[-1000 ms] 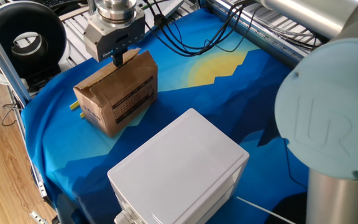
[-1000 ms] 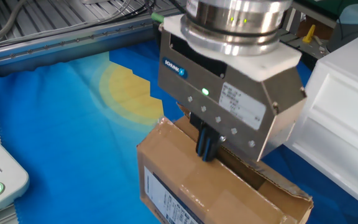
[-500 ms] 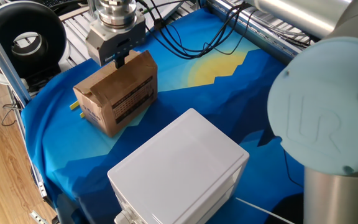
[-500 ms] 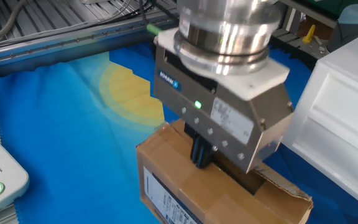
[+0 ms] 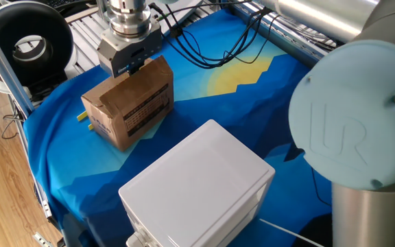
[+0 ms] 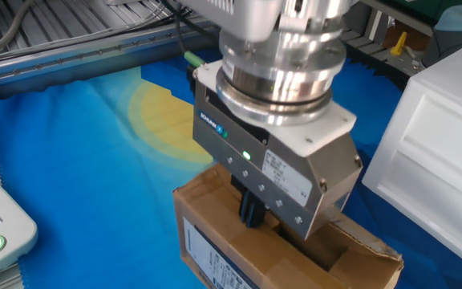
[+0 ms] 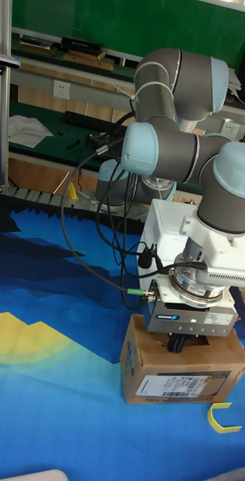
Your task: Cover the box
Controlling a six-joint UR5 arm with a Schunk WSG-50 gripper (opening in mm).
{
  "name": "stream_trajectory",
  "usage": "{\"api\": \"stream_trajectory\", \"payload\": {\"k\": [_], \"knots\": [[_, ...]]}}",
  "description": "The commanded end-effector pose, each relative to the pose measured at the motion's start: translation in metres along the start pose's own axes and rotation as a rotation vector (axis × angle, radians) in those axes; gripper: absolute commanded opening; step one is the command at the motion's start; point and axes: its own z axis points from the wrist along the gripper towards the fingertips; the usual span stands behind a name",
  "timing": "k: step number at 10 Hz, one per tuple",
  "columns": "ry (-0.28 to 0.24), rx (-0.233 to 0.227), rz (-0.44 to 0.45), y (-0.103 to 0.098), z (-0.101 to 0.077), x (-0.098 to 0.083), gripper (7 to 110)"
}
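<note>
The gripper [image 6: 251,215] has its fingers pressed together and points down on top of the box [image 5: 127,103].

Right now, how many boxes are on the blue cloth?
2. The cardboard box sits under the gripper toward the cloth's far left in one fixed view; the white box stands nearer that camera. Others may be hidden behind the arm.
</note>
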Motion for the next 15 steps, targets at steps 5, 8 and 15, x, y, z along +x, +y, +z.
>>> {"api": "stream_trajectory", "payload": {"k": [5,8,15], "knots": [[0.012,-0.018,0.01,0.005,-0.005,0.003,7],[0.033,-0.054,0.019,0.016,-0.04,0.017,7],[0.046,-0.076,0.038,0.024,-0.093,0.047,7]]}}
